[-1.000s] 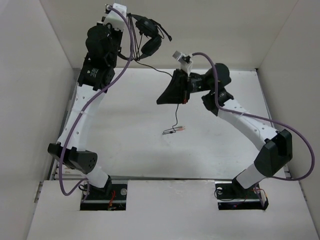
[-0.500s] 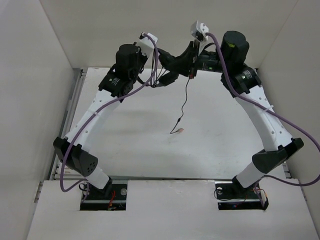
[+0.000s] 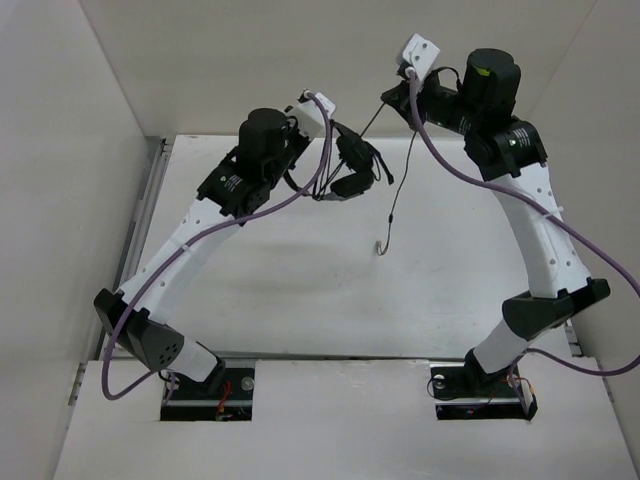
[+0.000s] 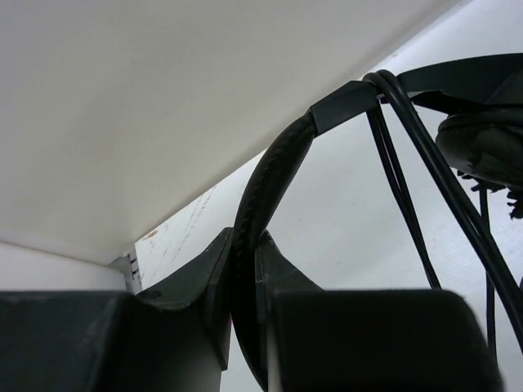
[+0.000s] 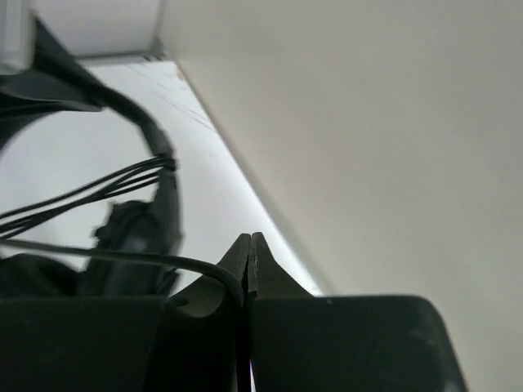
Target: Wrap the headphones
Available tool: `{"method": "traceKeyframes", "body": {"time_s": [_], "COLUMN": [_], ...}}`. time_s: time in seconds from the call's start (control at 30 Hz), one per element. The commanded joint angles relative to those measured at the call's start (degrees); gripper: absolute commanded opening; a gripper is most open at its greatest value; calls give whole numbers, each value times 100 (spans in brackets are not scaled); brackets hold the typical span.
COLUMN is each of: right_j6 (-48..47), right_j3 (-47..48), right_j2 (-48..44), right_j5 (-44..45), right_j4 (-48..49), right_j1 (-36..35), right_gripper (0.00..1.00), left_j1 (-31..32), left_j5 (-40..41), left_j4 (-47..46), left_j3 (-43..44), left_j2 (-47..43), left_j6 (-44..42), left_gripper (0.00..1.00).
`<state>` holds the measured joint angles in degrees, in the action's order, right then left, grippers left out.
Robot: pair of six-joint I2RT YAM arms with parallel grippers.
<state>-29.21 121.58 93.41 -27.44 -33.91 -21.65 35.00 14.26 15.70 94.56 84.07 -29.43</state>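
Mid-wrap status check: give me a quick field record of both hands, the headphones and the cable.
left hand: shut on headband of the headphones, held above the table
right hand: shut on the cable, raised high
cable: several strands cross the headband; one runs to right hand
plug: dangling at free end; table contact unclear

All I've got on my feed is the white surface (image 3: 300,290), plain white walls (image 3: 300,50) boxing it in, and a metal rail (image 3: 140,225) along its left edge.
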Motion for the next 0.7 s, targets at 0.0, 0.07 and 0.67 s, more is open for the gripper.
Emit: {"method": "traceKeyframes", "body": {"time_s": [0.0, 0.07, 0.67], "right_j6": [-910, -1094, -158], "right_j3": [297, 235, -318], "right_j2": [55, 142, 1022], "right_j5": [1055, 1328, 1067], "right_j4": [744, 1060, 2328], "right_j1": [78, 69, 385], "right_gripper": [3, 3, 8], "left_j1": [160, 265, 977], "left_j5": [-222, -257, -1505], "left_j4": [231, 293, 1198], "left_j3": [-17, 27, 1766], "left_j2": [-260, -251, -119], "left_j6": [-186, -177, 605], "left_gripper": [0, 0, 0]}}
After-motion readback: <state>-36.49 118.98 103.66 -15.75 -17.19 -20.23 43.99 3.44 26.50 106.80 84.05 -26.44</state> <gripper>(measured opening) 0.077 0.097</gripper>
